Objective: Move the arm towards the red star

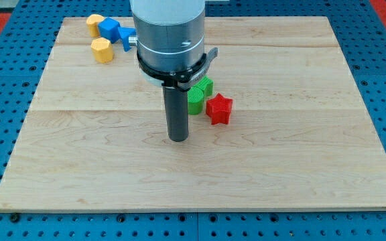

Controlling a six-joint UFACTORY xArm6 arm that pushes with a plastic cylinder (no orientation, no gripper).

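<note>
Our tip point(177, 138) rests on the bench point(300, 167) near its centre, just toward its left edge from the red star point(219, 109); it carries no end effector.

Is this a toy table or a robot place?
Probably a robot lab bench: a pale wooden board sits on blue pegboard, and my tip rests left of the red star block.

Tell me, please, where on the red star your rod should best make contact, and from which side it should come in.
No grip is possible; I can only push. The red star lies up and to the view's right of my tip, with a green block close on its left. I would probably come in from the view's lower left, onto the star's free lower-left face, clear of the green block.
</note>
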